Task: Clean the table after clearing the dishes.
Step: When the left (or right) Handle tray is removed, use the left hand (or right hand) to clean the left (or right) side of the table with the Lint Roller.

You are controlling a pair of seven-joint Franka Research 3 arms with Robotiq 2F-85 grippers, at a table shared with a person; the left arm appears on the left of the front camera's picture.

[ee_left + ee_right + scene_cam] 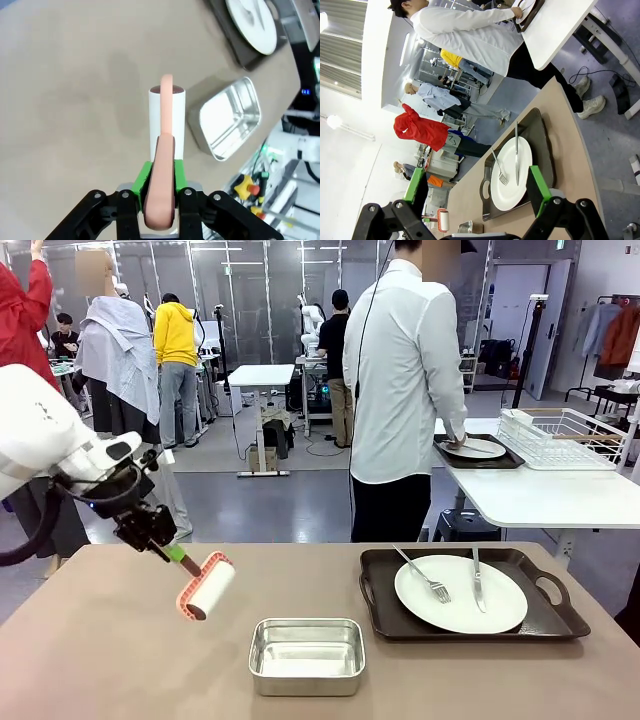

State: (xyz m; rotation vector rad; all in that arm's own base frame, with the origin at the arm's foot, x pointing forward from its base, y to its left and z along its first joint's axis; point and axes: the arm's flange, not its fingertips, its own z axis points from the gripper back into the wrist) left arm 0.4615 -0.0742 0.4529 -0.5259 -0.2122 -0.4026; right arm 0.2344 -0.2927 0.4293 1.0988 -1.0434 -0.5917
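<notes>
Left gripper [152, 531] clenched on roller [205, 587] over open left half of table [90, 650]; right gripper [476, 184] splayed

Bright, even overhead light; lamps [333, 121] blow out white along the right wrist view's left side. The steel pan [306, 655] glints, and the lint roller [205, 587] throws only a faint shadow on the desk [100, 660]. The right wrist view bows the desk's edge.

The left end effector [158, 535] clamps a coral-framed white lint roller [205, 587], tilted over the matte taupe tabletop [100, 660] left of a rectangular steel pan [306, 655]; a round white plate [460, 593] lies on a dark handled tray [385, 615].
</notes>
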